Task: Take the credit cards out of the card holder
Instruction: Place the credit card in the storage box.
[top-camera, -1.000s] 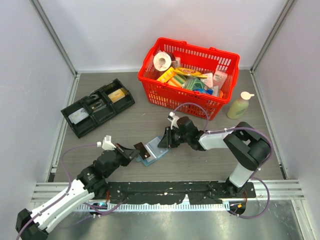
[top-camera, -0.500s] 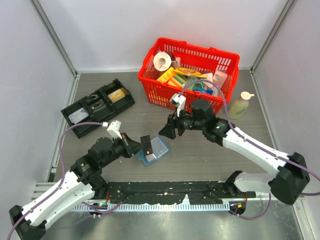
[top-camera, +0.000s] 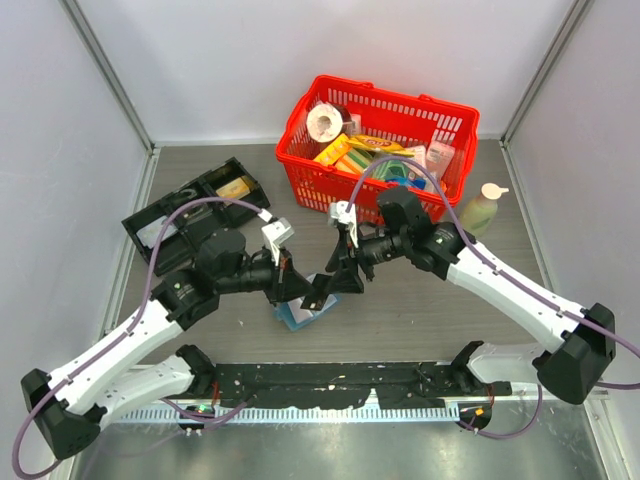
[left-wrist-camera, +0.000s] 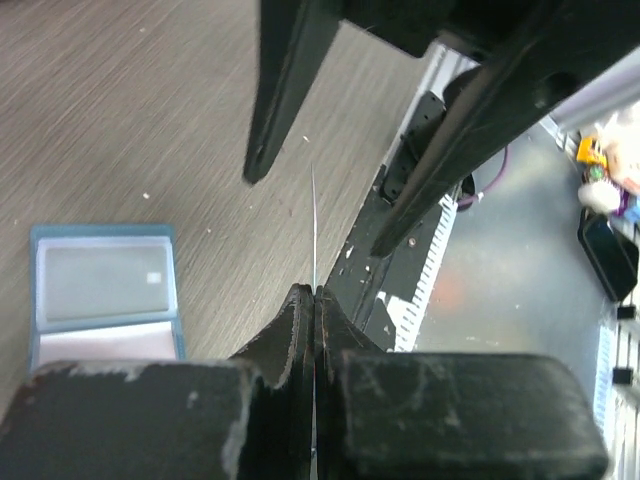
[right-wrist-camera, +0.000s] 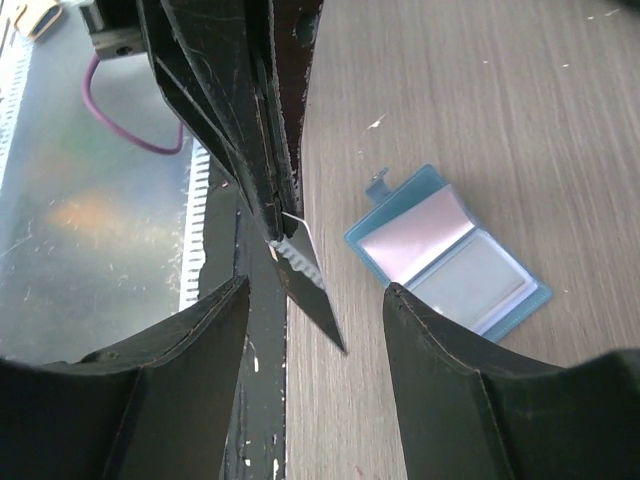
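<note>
Two arms meet above the table (right-wrist-camera: 520, 120): left gripper (left-wrist-camera: 315, 300) clamped on a card (left-wrist-camera: 314, 210), seen edge-on; right gripper (right-wrist-camera: 315, 300) spread wide, straddling its free end without touching. Holder (right-wrist-camera: 448, 258) lies open below, bare wood all round.

Grey wood-grain table (top-camera: 270, 165), pale walls (top-camera: 300, 50)

A small, soft blue bifold card holder (right-wrist-camera: 445, 255) lies open and flat on the grey wood-grain table (right-wrist-camera: 500, 100), clear pockets facing up. One pocket shows a silvery-grey card (right-wrist-camera: 470, 280); the other looks pinkish-tan. A thin, dark-looking credit card (right-wrist-camera: 308, 283) hangs above the table beside it, pinched in the left gripper (left-wrist-camera: 314, 292).
</note>
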